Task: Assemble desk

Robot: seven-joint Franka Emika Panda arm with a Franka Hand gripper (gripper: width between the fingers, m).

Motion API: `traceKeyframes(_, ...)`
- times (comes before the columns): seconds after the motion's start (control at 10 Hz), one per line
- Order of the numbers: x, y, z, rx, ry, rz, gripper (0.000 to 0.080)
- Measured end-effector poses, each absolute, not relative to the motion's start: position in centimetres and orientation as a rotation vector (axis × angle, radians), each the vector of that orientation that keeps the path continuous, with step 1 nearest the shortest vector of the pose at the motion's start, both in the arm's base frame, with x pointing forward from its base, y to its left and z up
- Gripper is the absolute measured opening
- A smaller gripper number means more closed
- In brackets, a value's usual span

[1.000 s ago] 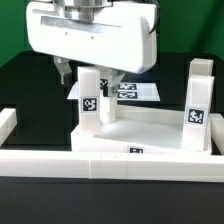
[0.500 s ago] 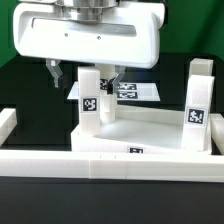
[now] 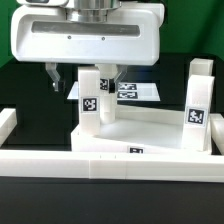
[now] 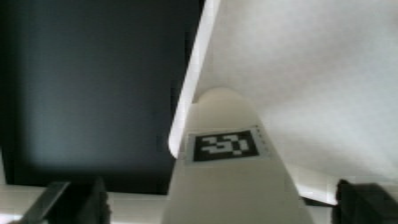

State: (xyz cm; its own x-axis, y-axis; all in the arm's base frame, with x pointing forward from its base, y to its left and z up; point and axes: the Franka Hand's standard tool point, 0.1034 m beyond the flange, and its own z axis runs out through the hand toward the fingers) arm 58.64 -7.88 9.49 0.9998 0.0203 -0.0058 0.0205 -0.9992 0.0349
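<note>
The white desk tabletop (image 3: 150,128) lies flat behind the barrier. Four white square legs stand upright on it: two at the exterior view's left (image 3: 90,100) and two at the right (image 3: 197,100), with black-and-white tags. My gripper (image 3: 80,76) hangs over the front left leg, with its dark fingers (image 3: 55,76) spread on either side of the leg's top and gaps between them and the leg. In the wrist view the leg (image 4: 228,170) with its tag rises between the open gripper (image 4: 222,205), untouched by either finger (image 4: 80,200).
A long low white barrier wall (image 3: 110,163) runs across the front, with a low side wall running back at each end. The marker board (image 3: 138,92) lies on the black table behind the tabletop.
The gripper has turned in place. Its fingers stay open around the front left leg, which stands unmoved.
</note>
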Motion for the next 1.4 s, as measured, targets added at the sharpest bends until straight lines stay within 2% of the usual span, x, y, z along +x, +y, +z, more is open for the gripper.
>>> traceKeyframes(0.1,58.63,-7.89,9.49,3.106,0.031,-0.009,0.0554)
traceKeyframes(0.2,58.63,-7.89,9.49,3.106,0.031,-0.009,0.0403)
traceKeyframes(0.3,58.63,-7.87,9.49,3.107,0.030,-0.009,0.0288)
traceKeyframes(0.6,58.62,-7.89,9.48,3.108,0.008,-0.009,0.0289)
traceKeyframes(1.4,58.49,-7.98,9.39,2.962,-1.131,0.006,0.0290)
